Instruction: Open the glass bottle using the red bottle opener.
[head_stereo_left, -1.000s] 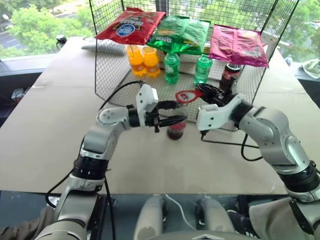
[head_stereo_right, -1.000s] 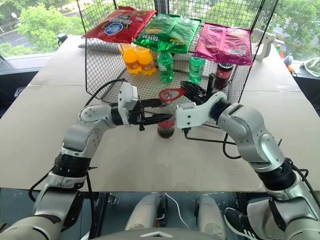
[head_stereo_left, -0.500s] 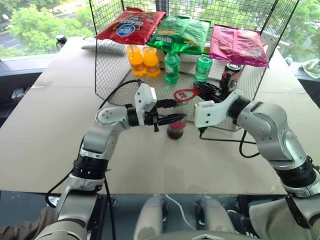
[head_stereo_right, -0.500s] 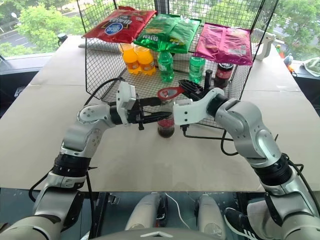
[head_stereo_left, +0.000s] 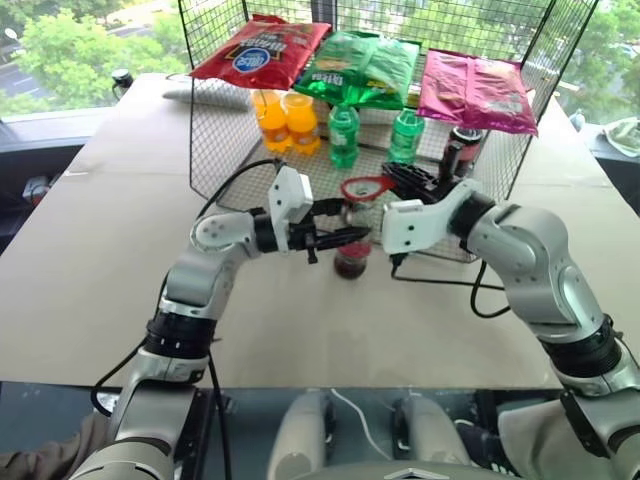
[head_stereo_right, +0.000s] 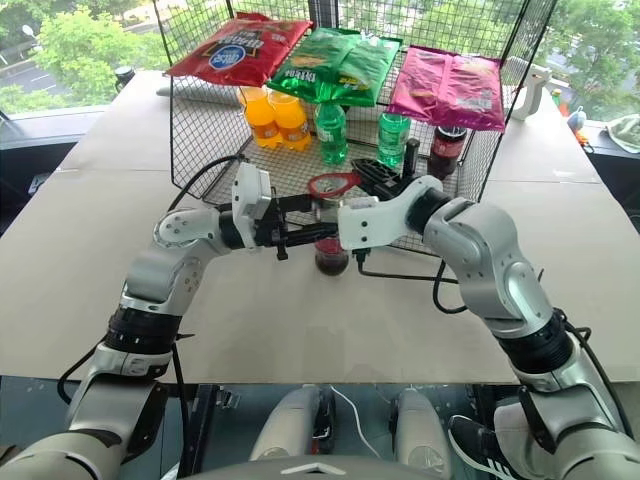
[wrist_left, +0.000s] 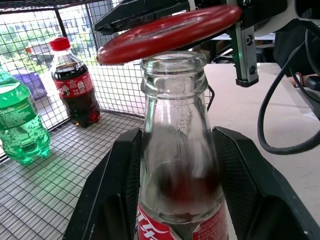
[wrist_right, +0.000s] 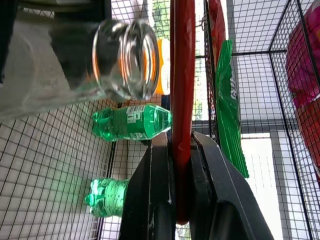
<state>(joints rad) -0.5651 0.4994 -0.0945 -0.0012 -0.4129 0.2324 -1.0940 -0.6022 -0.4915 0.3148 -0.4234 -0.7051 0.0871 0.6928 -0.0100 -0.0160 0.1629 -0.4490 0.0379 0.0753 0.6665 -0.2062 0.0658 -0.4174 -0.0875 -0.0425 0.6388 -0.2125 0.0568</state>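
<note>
The glass bottle (wrist_left: 177, 165) stands upright on the worktop (head_stereo_left: 90, 270) just in front of the wire cage (head_stereo_left: 215, 140), between the two black fingers (wrist_left: 112, 200) of the left gripper (head_stereo_left: 340, 238). Those fingers reach in from nine o'clock and are clenched partway around the bottle's body below the neck, one on each side. The bottle's mouth shows open glass, with dark liquid low down. The red bottle opener (wrist_left: 167, 32) lies flat and slightly tilted just above the mouth; whether it touches the rim cannot be told. Its handle is pinched tight between the fingers (wrist_right: 155, 200) of the right gripper (head_stereo_right: 375, 178), which comes in from about four o'clock.
</note>
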